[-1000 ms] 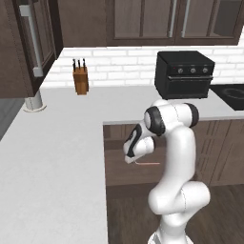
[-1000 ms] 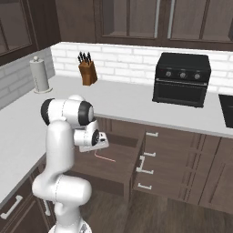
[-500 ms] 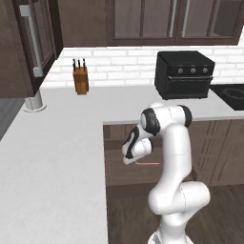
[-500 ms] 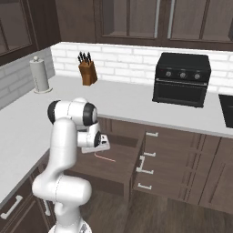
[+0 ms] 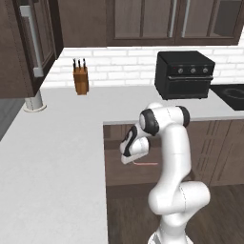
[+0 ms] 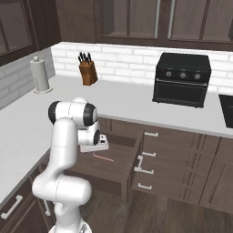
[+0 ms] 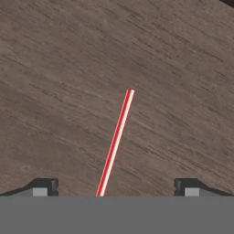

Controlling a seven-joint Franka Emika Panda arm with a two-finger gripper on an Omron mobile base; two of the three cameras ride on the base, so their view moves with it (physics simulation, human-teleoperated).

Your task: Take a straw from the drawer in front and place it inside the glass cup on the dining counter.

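My hand view puts the straw (image 7: pixel 116 142) flat on the drawer (image 6: pixel 119 164) floor between my wide-open jaws, while the right base view adds the drawer's pulled-out front.

A home kitchen: dark wood cabinets (image 6: pixel 182 18), white brick backsplash (image 6: pixel 123 61), knife block (image 6: pixel 86 70), and countertop oven (image 6: pixel 182 79).

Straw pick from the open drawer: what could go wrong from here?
1. The straw is thin and lies flat on the drawer floor; the open gripper straddles it, yet the fingers may scrape wood or close above it.
2. In the hand view the straw runs off-centre between the fingertips, so closing could roll or skew it.
3. The hand works low inside the drawer, close under the counter edge; a careless lift with a long straw could catch there.
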